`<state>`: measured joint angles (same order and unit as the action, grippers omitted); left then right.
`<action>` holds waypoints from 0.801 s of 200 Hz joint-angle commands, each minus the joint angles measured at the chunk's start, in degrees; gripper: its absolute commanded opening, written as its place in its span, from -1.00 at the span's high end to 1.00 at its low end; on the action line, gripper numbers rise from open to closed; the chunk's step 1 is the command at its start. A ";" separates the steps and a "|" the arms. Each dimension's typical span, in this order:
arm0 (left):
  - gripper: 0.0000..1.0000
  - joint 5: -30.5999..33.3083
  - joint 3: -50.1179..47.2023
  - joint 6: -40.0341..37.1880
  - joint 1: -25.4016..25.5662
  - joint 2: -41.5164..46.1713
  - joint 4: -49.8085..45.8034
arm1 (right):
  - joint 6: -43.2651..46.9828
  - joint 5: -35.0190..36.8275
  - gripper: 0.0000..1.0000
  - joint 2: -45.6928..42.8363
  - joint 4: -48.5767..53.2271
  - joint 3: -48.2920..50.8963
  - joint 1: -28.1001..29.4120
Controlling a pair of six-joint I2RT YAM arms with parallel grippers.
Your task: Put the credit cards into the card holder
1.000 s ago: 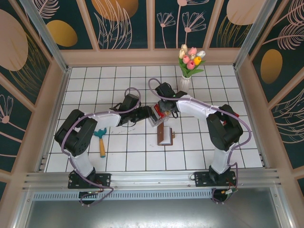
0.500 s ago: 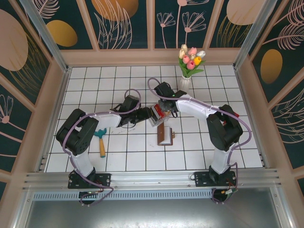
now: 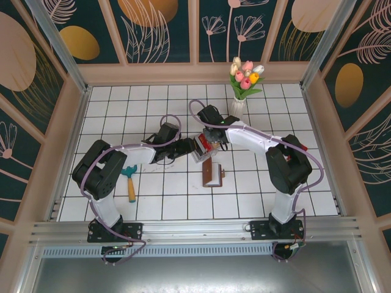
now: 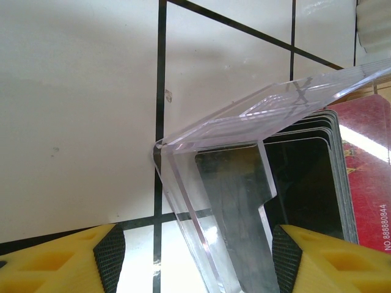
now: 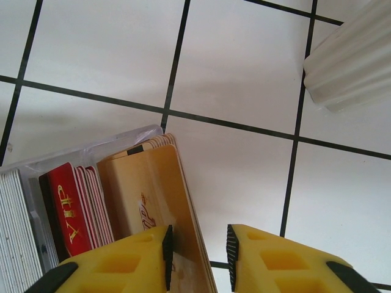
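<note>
From its base at the near left, the left arm (image 3: 122,155) folds up at the elbow and stretches low toward the middle, wrist tilted downward. The left pincer (image 3: 186,146) points right; in the left wrist view, the left pincer (image 4: 195,256) has its yellow fingers spread wide. The right arm (image 3: 256,140) rises from the near right, bends back and reaches left. The right pincer (image 3: 208,143) is tipped downward, the two pincers nearly meeting; in the right wrist view, the right pincer (image 5: 198,250) has a narrow gap between its fingers.

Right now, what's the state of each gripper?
Left gripper: open wide, straddling the clear plastic box.
Right gripper: open narrowly around a tan card standing in that box; a gap shows beside the card, so it is not clamped.
</note>
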<state>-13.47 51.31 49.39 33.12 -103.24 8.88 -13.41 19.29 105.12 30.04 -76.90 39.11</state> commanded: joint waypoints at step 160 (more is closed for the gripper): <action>-0.37 0.55 0.33 -1.68 -0.09 -0.03 -2.16 | -0.93 -0.96 0.69 -4.46 6.02 -5.48 1.76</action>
<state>-13.47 51.31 49.30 33.12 -103.28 8.82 -13.45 20.78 104.73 33.06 -80.34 40.27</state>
